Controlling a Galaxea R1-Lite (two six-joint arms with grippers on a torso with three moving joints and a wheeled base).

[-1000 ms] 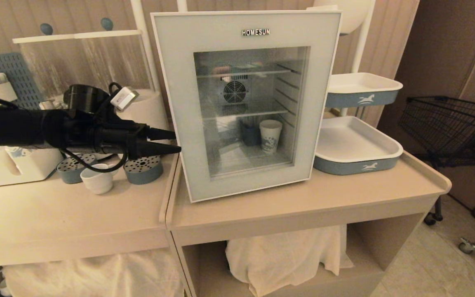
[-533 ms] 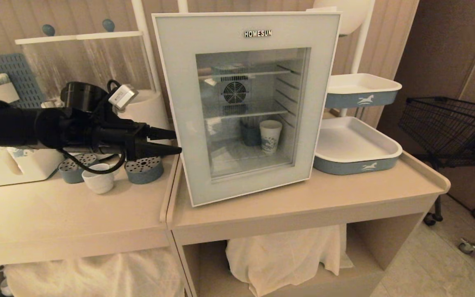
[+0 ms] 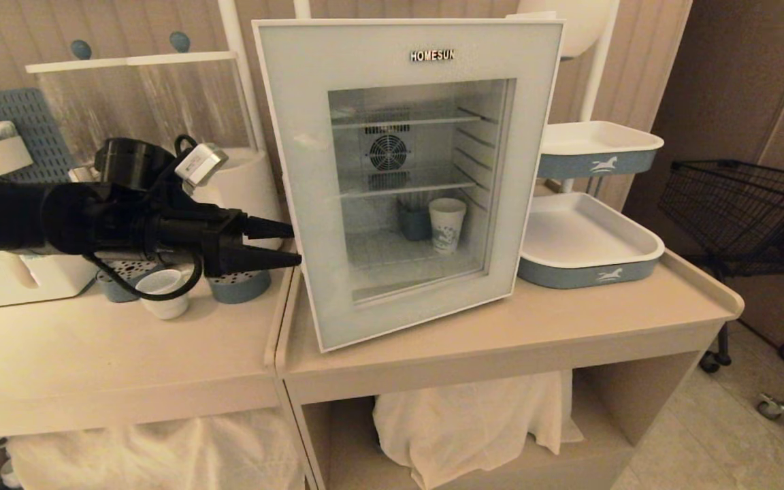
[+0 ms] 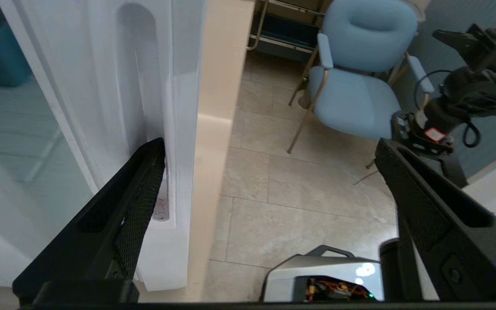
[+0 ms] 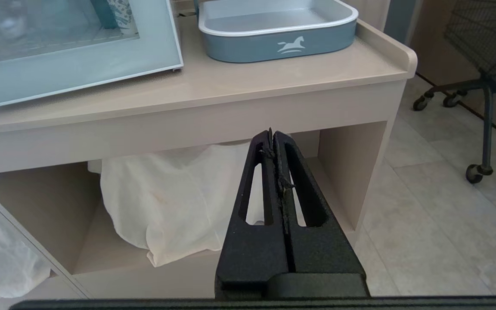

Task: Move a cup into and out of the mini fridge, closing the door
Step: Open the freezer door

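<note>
1. The cup [image 3: 162, 301] sits on the left counter, below and behind my left gripper [image 3: 290, 243], well apart from its tips.
2. My left gripper's jaws are spread wide, with one finger [image 4: 136, 202] hooked behind the free edge of the door [image 3: 297, 136].
3. The door stands slightly ajar on the mini fridge [image 3: 405, 170]; a paper cup [image 3: 446, 224] stands inside.
4. My right gripper [image 5: 272, 148] hangs low before the cabinet, jaws pressed together, empty.

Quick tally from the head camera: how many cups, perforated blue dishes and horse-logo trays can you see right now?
Cups: 3, white cup on the left table, blue-printed paper cup and dark blue cup inside the mini fridge.
Perforated blue dishes: 2.
Horse-logo trays: 2.
Total: 7
</note>
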